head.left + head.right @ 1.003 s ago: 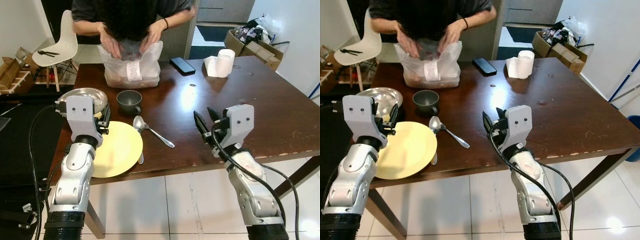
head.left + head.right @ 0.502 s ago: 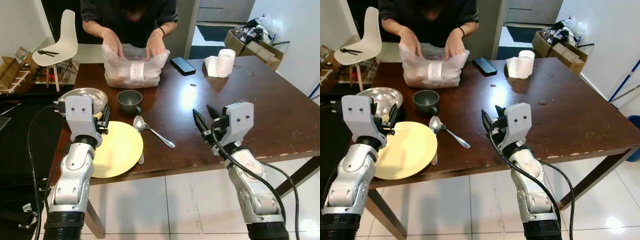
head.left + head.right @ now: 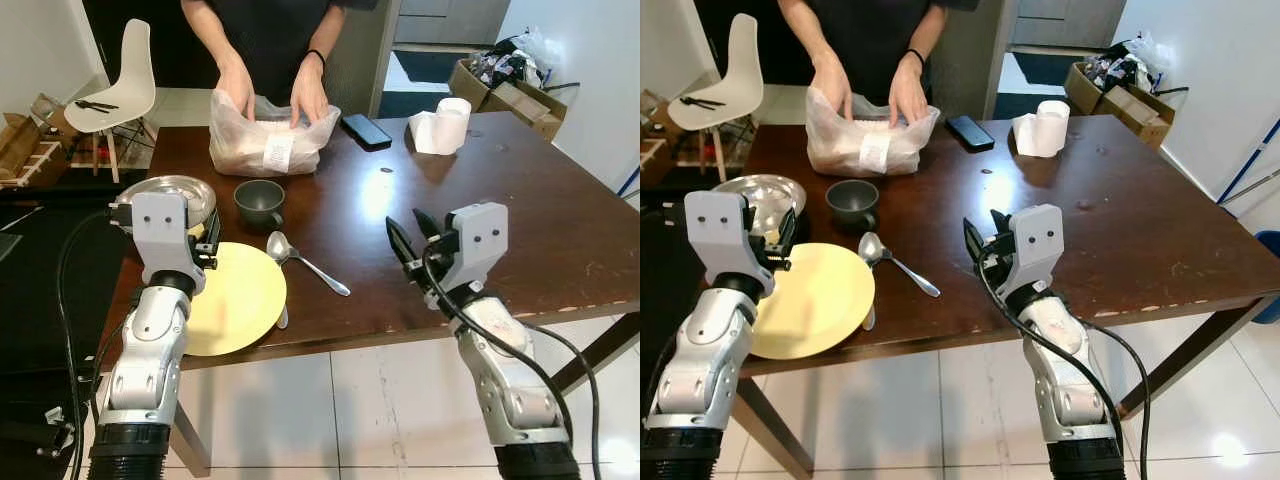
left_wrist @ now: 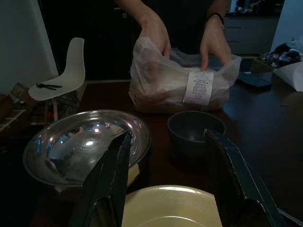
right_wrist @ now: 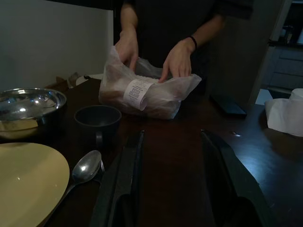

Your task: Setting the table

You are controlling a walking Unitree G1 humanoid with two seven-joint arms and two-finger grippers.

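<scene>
Hovering with fingers spread and empty, the right gripper (image 3: 412, 240) hangs over bare table (image 3: 560, 210) near the front edge, right of the spoon (image 3: 300, 262). The left gripper (image 4: 165, 184), also released and holding nothing, sits above the far rim of the yellow plate (image 3: 232, 297), its fingers pointing toward the steel bowl (image 3: 170, 192) and the dark cup (image 3: 259, 202).

The spoon lies bowl-up just right of the plate, handle running right and toward the near edge; a second utensil (image 3: 282, 317) peeks out at the plate's right rim, partly hidden. The cup stands just beyond the spoon, the steel bowl at far left.

At the far side a person's hands (image 3: 275, 90) rest on a plastic bag (image 3: 268, 145); a phone (image 3: 365, 131) and a paper roll (image 3: 440, 125) lie further right.

Judged step: no piece is yet grasped, and the spoon is the likeliest target for the right gripper. To do it well, approach from above with the fingers straddling the thin handle crosswise, close at mid-handle rather than on the bowl, and lift straight before carrying. A flat handle on smooth wood may slip or pivot. Keep both arms clear of the person's hands.
</scene>
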